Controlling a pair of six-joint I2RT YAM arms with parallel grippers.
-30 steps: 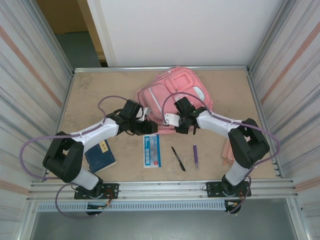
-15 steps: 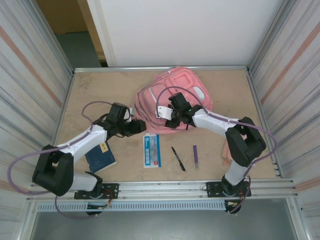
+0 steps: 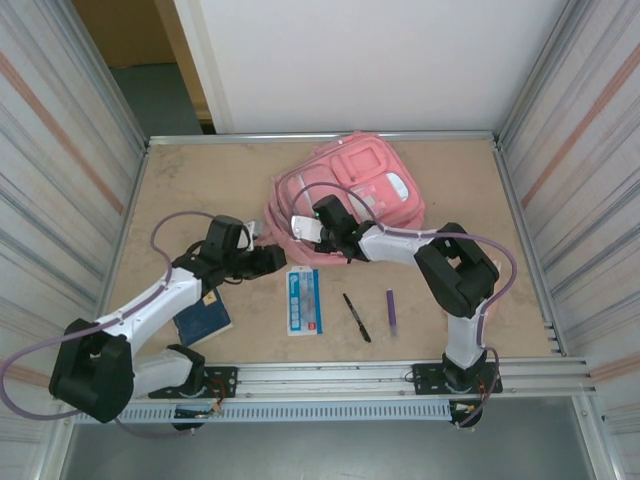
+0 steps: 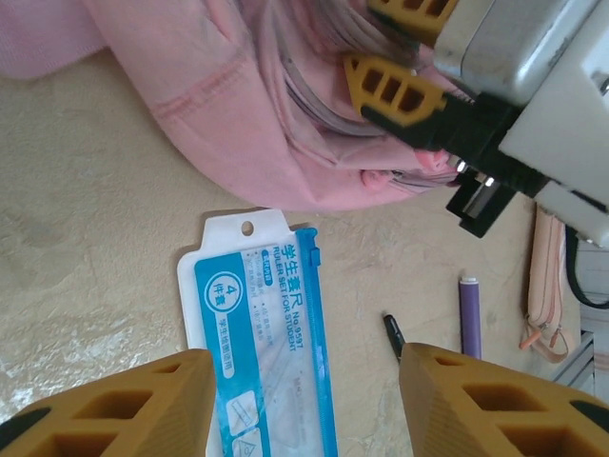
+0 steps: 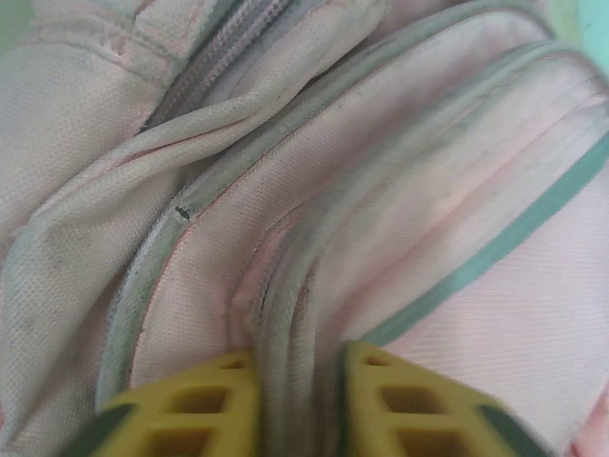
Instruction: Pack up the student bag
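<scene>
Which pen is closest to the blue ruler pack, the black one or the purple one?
The black pen. It lies slanted just right of the blue ruler pack, while the purple pen lies straighter, farther right.

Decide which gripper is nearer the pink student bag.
Right. The right gripper pinches a seam of the student bag; the left gripper hovers beside it, above the ruler packet.

So the left gripper point(image 4: 300, 405) has its jaws apart over the blue ruler pack point(image 4: 266, 324). The right gripper point(image 4: 404, 48) is nipping the pink student bag point(image 4: 266, 114) at its edge, with a purple pen point(image 4: 470, 319) nearby.
</scene>
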